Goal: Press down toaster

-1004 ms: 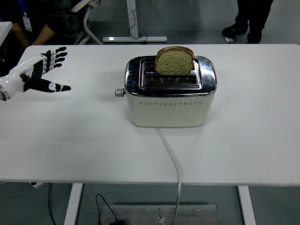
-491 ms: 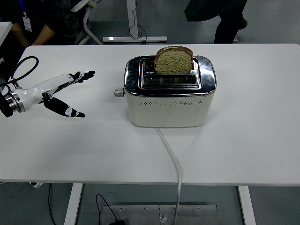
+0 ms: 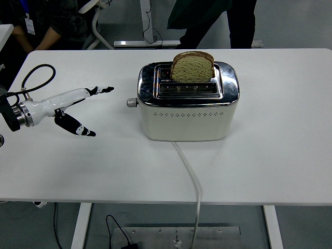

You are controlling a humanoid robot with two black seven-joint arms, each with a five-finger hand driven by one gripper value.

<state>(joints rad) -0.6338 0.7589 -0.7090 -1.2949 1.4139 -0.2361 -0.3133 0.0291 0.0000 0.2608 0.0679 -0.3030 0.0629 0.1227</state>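
Observation:
A cream and chrome toaster (image 3: pixel 188 106) stands in the middle of the white table (image 3: pixel 270 155). A slice of brown bread (image 3: pixel 193 66) sticks up out of its far slot. The near slot holds nothing. Its lever knob (image 3: pixel 132 102) juts out from the left end, in the raised position. My left hand (image 3: pixel 88 106) reaches in from the left, turned on edge with its fingers stretched toward the toaster and its thumb (image 3: pixel 78 127) pointing down and away. It holds nothing and its fingertips (image 3: pixel 105 89) are a short way left of the knob.
The toaster's white cord (image 3: pixel 191 179) runs from its front over the table's near edge. A person in dark clothes stands beyond the far edge (image 3: pixel 207 15). Another person sits at the far left (image 3: pixel 46 21). A black cable (image 3: pixel 36 78) loops near my left wrist.
My left hand has moved right toward the toaster's lever knob and rolled onto its edge, its fingers now stretched forward. The person behind the table has walked left.

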